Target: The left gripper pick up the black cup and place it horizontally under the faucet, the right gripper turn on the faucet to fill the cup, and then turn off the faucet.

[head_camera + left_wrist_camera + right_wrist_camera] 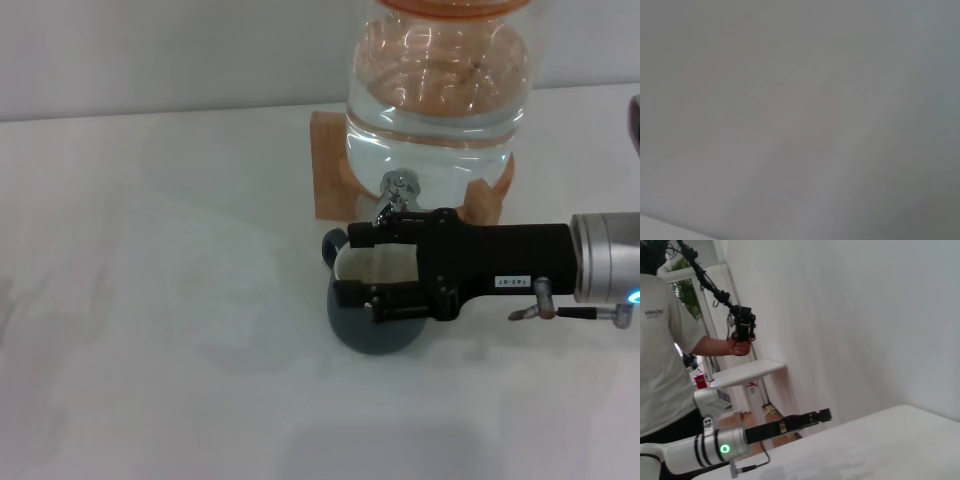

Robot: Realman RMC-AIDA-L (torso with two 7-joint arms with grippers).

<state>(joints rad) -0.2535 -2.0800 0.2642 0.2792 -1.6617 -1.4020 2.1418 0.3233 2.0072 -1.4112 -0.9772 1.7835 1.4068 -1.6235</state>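
Note:
The black cup [378,332] stands upright on the white table [150,300], right below the faucet [398,188]; its cream inside and small handle show. My right gripper [345,265] reaches in from the right, open, with one finger by the faucet's spout and the other over the cup's near rim. It holds nothing. My left gripper is out of the head view. It shows far off in the right wrist view [821,415], stretched out on its white-and-silver arm [715,450] past the table's edge. The left wrist view shows only a blank pale surface.
The big clear glass water jar [435,90] rests on a light wooden stand [328,165] at the back of the table. In the right wrist view a person in a white T-shirt [662,355] holds a black device beside a small white table [746,371].

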